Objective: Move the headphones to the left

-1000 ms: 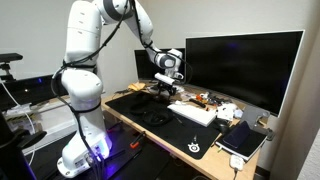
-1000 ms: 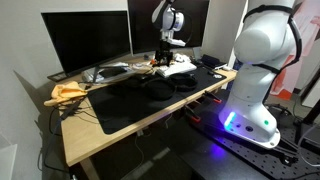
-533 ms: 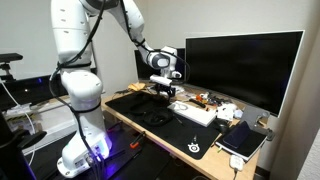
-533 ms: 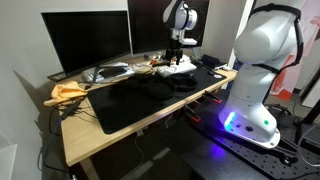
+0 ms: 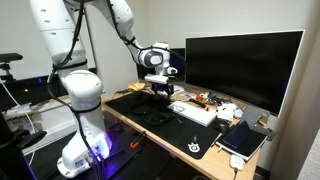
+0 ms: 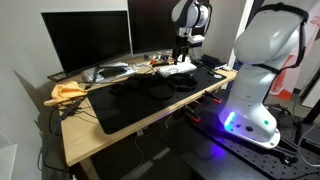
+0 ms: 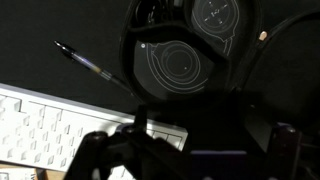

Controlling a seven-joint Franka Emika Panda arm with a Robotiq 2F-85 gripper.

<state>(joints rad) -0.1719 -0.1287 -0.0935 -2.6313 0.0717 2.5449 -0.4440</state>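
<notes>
1. Jaws. In the wrist view the jaws show at the bottom edge, released and spread wide, grasping nothing. The spread is presumably set so that they can straddle a part of the headphones on descent.

2. Headphones. They lie flat on the black mat, directly under the wrist. One round printed outline is near the middle of the wrist view and the second is beyond it, at the top edge. Lying flat, they offer the rim as the likely grasp point, which suits a top-down approach. They are not yet lifted.

3. Keyboard. The white keyboard sits just beside the headphones. Judged risk: a jaw strikes the keys if the descent drifts toward it.

4. Pen. A thin pen lies on the mat beyond the keyboard, with one end touching the headphones.

5. Arm. In both exterior views it reaches over the table and hangs the wrist above the mat, clear of contact.

6. Monitor. It stands at the rear of the table, behind the work zone.
</notes>
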